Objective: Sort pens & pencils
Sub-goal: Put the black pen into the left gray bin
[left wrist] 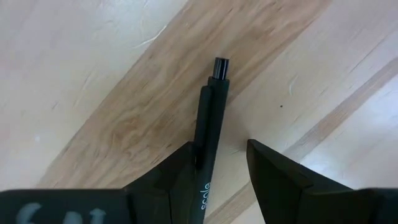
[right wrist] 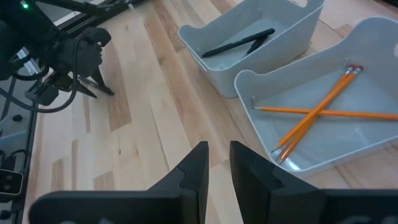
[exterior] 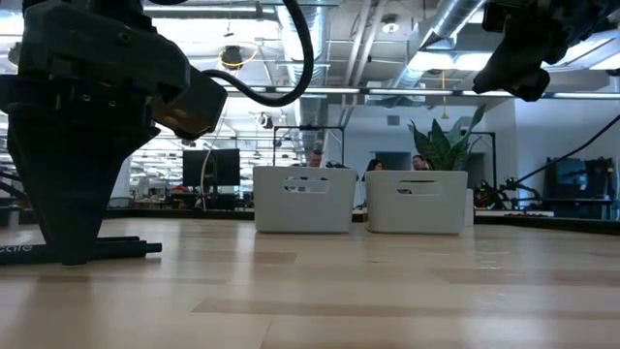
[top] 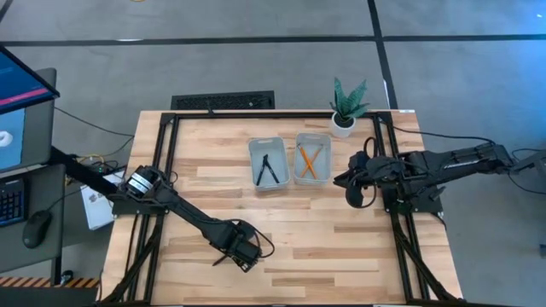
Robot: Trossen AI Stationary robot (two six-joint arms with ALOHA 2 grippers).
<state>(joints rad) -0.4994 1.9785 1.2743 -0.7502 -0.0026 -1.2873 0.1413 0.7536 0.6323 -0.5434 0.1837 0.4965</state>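
Note:
One black pen point(left wrist: 211, 124) lies flat on the table near the front edge, and also shows in the low view point(exterior: 116, 248). My left gripper point(top: 239, 249) is open and down at the table, with one finger on each side of this pen. Two more black pens point(top: 268, 169) lie in the left grey tray point(top: 254, 149). Three orange pencils point(right wrist: 317, 112) lie crossed in the right grey tray point(top: 326, 141). My right gripper point(right wrist: 219, 163) is partly open and empty, and hovers above the table just right of the trays point(top: 354, 189). My left gripper comes from above with its fingers pointing down, and straddles the pen's barrel point(left wrist: 204, 158) behind the clicker end. One finger point(left wrist: 180, 171) lies against the barrel's side. The other finger point(left wrist: 273, 171) stands a small gap away. The pen lies flat on the table.
A potted plant point(top: 345, 107) stands at the far edge behind the pencil tray. Black frame rails point(top: 166, 162) run along the table's left and right sides. Bare wood lies between the trays and my left gripper.

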